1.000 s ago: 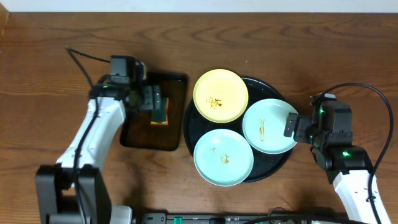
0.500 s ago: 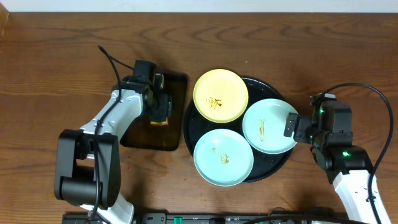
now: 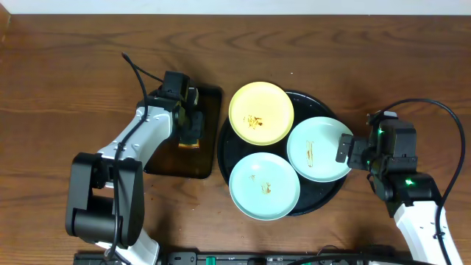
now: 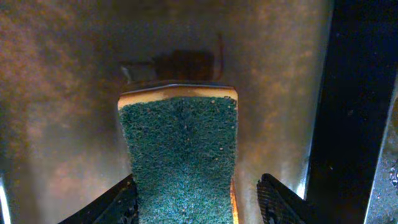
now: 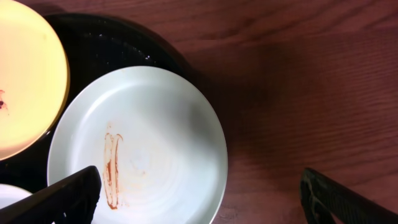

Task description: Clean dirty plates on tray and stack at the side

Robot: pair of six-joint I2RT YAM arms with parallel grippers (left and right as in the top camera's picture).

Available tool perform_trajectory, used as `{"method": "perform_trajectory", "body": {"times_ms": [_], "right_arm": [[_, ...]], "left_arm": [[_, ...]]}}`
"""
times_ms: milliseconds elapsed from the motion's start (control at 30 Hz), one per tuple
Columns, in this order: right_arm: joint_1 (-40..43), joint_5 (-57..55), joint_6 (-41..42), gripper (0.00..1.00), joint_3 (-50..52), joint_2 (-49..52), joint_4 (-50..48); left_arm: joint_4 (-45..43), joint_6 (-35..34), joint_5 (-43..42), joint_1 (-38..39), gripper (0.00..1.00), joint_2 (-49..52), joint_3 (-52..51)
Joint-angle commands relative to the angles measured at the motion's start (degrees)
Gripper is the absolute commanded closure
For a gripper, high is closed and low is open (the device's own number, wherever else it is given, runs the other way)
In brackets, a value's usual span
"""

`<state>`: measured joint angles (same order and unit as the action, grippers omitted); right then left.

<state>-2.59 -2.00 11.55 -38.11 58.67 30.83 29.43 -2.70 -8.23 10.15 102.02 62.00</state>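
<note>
Now: L arm at sponge pickup, as I judge it; no plate wiped or stacked yet.
L gripper (image 4: pixel 199 202): fingers apart, straddling the sponge (image 4: pixel 179 149), nothing clamped. One finger sits just at the sponge edge, the other stands off w/ a gap.
Sponge axis: long side runs straight ahead from the fingers, so jaws span its short width, good for a squeeze. Green scrub face up, yellow foam under.
Sponge tray (image 3: pixel 210 99): sponge lies flat in it, under L fingers.
R gripper (image 5: pixel 199 199): fingers wide apart, holding nothing.
Plates: all 3 on round black tray (image 5: pixel 106 43). Smeared mint plate (image 5: pixel 155 143) just ahead of R fingers, one fingertip over its near edge, the other over table (image 5: pixel 311 93) wood. Yellow plate (image 3: pixel 260 112) and 2nd mint plate (image 3: pixel 264 185) lie beyond it.
Nearer arm: R for plates, L for sponge. Plates lie sideways of L fingers, across the sponge-tray rim.
Next, prob.: shut L on sponge, lift, carry to plates.
</note>
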Motion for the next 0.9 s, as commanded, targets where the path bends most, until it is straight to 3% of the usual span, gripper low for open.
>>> {"method": "perform_trajectory", "body": {"times_ms": [0,333,700,767,867], "right_arm": [[-0.3,-0.5,0.7,0.01,-1.3,0.1,0.2],[-0.3,-0.5,0.7,0.01,-1.3,0.1,0.3],[-0.3,-0.3,0.7,0.01,-1.3,0.1,0.4],[-0.3,-0.3,0.7,0.01,-1.3,0.1,0.8],[-0.3,-0.3,0.7,0.01,-1.2,0.2,1.3]], "left_arm": [[-0.4,0.5,0.3,0.1,0.41,1.0,-1.6],[-0.4,0.5,1.4,0.1,0.58,1.0,-1.9],[-1.2,-1.0,1.4,0.1,0.59,2.2,-3.9],[-1.3,-1.0,1.4,0.1,0.65,2.8,-3.9],[-1.3,-1.0,1.4,0.1,0.85,3.1,-3.9]]}}
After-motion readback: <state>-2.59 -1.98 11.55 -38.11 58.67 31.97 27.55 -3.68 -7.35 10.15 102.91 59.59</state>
